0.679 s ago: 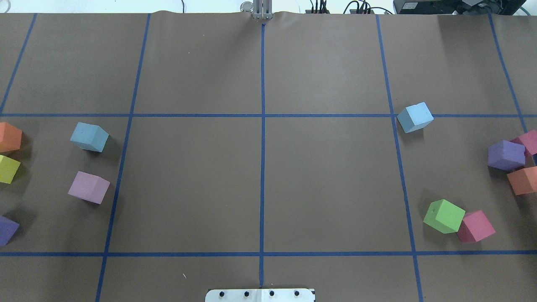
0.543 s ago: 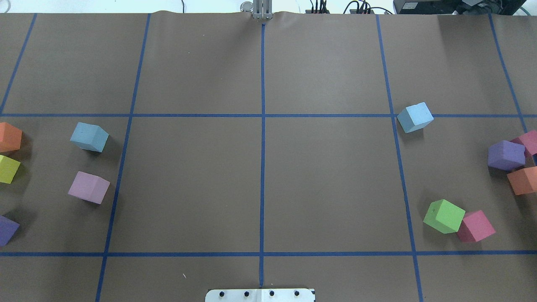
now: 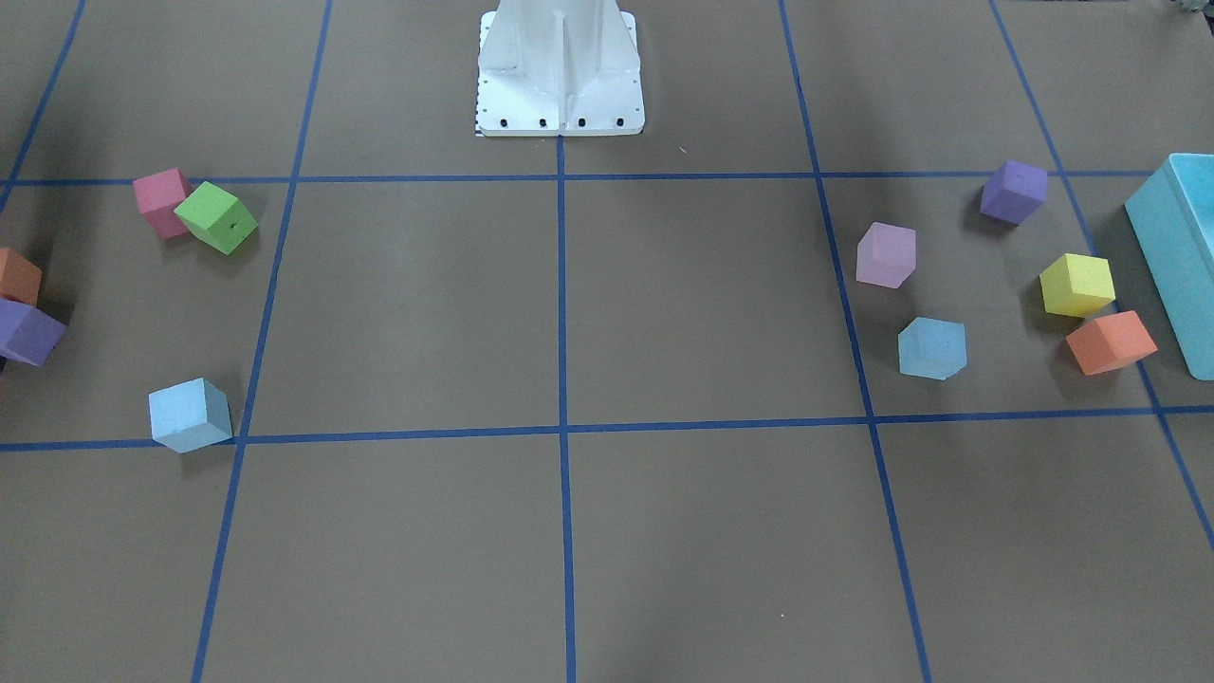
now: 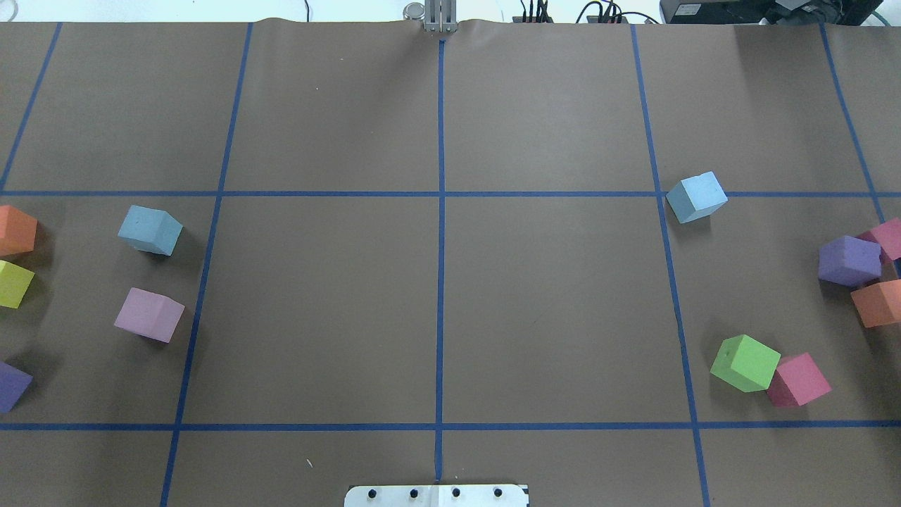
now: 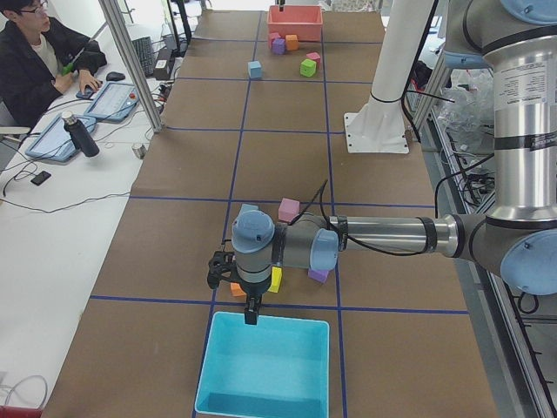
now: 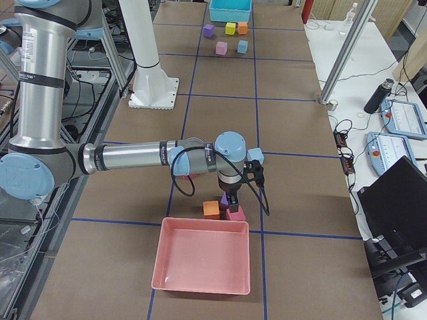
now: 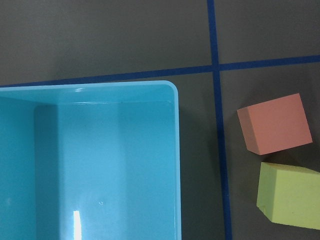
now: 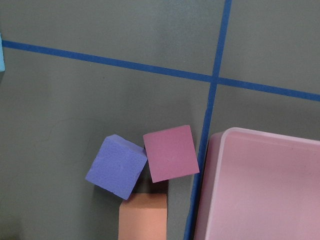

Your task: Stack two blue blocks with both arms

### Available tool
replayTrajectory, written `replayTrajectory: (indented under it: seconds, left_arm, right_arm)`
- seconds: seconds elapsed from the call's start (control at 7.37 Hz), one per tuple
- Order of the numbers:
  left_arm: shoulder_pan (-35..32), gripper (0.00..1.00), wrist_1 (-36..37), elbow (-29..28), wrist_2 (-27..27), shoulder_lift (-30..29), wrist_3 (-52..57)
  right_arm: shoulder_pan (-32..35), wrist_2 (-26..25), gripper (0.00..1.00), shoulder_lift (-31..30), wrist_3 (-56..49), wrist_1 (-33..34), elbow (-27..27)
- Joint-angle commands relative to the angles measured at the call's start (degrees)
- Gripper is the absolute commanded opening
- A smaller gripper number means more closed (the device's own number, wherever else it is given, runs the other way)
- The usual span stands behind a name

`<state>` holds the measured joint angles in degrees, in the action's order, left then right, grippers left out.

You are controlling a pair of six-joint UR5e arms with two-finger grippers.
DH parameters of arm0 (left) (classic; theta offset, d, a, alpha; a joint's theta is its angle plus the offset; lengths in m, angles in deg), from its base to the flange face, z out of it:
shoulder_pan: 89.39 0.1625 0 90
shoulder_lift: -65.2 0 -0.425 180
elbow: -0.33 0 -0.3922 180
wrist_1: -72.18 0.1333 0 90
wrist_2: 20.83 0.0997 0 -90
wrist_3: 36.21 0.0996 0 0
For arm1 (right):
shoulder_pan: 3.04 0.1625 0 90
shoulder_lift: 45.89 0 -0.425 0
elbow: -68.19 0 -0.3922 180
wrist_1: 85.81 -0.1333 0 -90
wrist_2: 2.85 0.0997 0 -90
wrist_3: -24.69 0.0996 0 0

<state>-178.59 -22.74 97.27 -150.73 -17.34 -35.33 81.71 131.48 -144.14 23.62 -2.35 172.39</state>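
Observation:
One blue block (image 4: 150, 230) lies on the table's left side; in the front view it is at the right (image 3: 932, 348). The other blue block (image 4: 696, 197) lies on the right side, on a tape line, and shows at the left of the front view (image 3: 190, 415). Both lie alone and far apart. My left gripper (image 5: 251, 313) shows only in the exterior left view, pointing down over the rim of the teal box. My right gripper (image 6: 231, 199) shows clearly only in the exterior right view, above the purple and pink cubes. I cannot tell whether either is open or shut.
A teal box (image 3: 1176, 256) stands at the left end and a pink tray (image 6: 203, 257) at the right end. Orange (image 7: 274, 124) and yellow (image 7: 289, 195) cubes lie by the box. Purple (image 8: 116, 167), pink (image 8: 170, 153) and orange (image 8: 143, 218) cubes lie by the tray. The white pedestal (image 3: 560, 66) stands at the robot's side.

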Motion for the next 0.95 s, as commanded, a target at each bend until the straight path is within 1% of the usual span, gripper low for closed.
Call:
replayTrajectory:
  seconds: [0.0, 0.14, 0.27, 0.41, 0.54, 0.68, 0.81]
  left_arm:
    - [0.00, 0.98, 0.00, -0.08, 0.09, -0.07, 0.00]
    - [0.00, 0.98, 0.00, -0.08, 0.00, -0.16, 0.00]
    - [0.00, 0.98, 0.00, 0.00, 0.00, -0.16, 0.00]
    - [0.00, 0.98, 0.00, 0.00, 0.09, -0.16, 0.00]
    - [0.00, 0.98, 0.00, 0.00, 0.09, -0.16, 0.00]
    - [0.00, 0.98, 0.00, -0.08, 0.09, -0.16, 0.00]
    - [0.00, 0.98, 0.00, -0.08, 0.09, -0.16, 0.00]
  right_arm:
    - [-2.90, 0.49, 1.00, 2.77, 4.12, -9.87, -1.54]
    - [-5.88, 0.58, 1.00, 7.67, 12.42, -9.98, -1.54]
    - [-11.48, -0.11, 1.00, 12.16, 19.81, -10.15, -1.54]
    - [-17.36, -2.56, 1.00, 15.86, 24.84, -9.89, -2.15]
    - [-23.60, -8.24, 1.00, 19.55, 32.03, -9.72, -2.94]
    - [-27.40, -11.16, 1.00, 23.85, 36.10, -10.15, -7.30]
    - [-28.66, -11.63, 1.00, 26.33, 35.62, -10.33, -12.21]
